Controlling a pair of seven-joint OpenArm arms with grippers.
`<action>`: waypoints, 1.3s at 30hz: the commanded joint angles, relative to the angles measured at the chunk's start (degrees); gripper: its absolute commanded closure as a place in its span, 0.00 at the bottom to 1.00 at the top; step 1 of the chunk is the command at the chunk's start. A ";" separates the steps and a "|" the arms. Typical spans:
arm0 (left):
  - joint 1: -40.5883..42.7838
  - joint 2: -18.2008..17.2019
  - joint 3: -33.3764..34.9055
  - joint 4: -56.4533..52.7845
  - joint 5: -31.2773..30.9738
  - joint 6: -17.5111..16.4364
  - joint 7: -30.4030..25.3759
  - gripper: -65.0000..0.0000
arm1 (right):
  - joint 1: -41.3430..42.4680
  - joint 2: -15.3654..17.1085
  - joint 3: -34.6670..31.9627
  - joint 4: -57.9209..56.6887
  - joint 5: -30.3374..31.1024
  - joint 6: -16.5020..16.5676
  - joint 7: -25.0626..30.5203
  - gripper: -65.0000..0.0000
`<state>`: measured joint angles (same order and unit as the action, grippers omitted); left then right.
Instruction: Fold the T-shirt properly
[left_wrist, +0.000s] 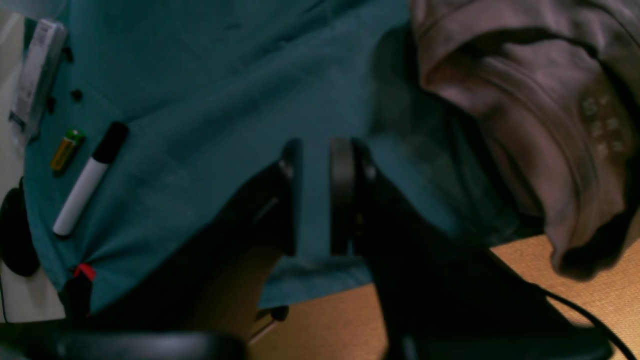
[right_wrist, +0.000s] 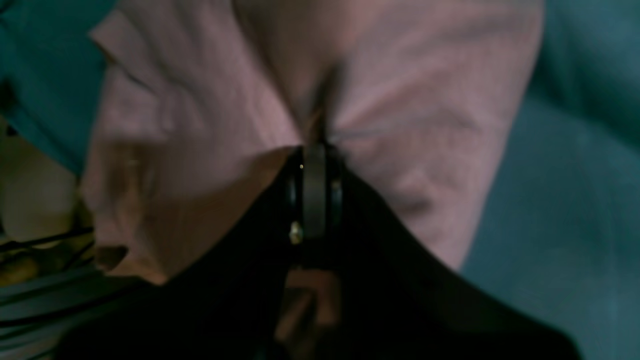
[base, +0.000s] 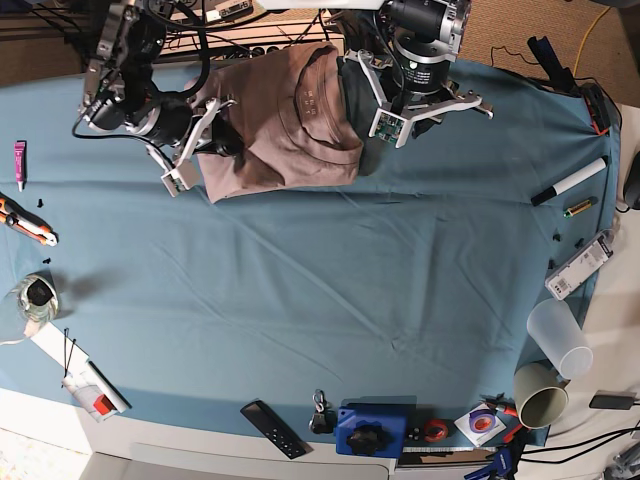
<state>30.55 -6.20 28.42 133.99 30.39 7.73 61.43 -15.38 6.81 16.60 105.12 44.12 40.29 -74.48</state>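
The mauve T-shirt (base: 285, 120) lies bunched at the far edge of the table, on the teal cloth (base: 330, 300). Its neck faces right in the base view. My right gripper (right_wrist: 315, 150) is shut on a pinch of the T-shirt (right_wrist: 400, 125). In the base view the right gripper (base: 222, 143) sits at the shirt's left lower corner. My left gripper (left_wrist: 316, 155) is slightly open and empty over the teal cloth. It is just left of the T-shirt (left_wrist: 525, 100) in the left wrist view. In the base view the left gripper (base: 406, 127) is at the shirt's right edge.
A marker (left_wrist: 90, 177), a battery (left_wrist: 66, 149) and a white box (left_wrist: 35, 75) lie at the cloth's edge. In the base view two cups (base: 560, 338) stand at the right. A remote (base: 272, 428) and a blue tool (base: 370, 430) lie at the front. Small tools (base: 25, 225) lie at the left.
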 joint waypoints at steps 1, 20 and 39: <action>0.09 0.26 -0.55 1.01 0.50 0.15 -1.05 0.91 | 0.33 0.52 0.07 -0.94 -2.34 -0.29 0.15 1.00; 4.11 0.28 -30.60 1.01 -17.53 -5.97 0.20 1.00 | -8.52 0.50 21.81 23.85 16.76 -0.29 -5.52 1.00; 18.91 0.26 -33.86 1.01 -23.17 -7.39 5.05 1.00 | -29.51 0.48 26.60 24.68 16.00 -0.29 -5.52 1.00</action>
<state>48.86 -5.76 -5.32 133.99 6.83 0.32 66.65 -44.49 6.68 42.96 129.10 59.05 39.92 -81.03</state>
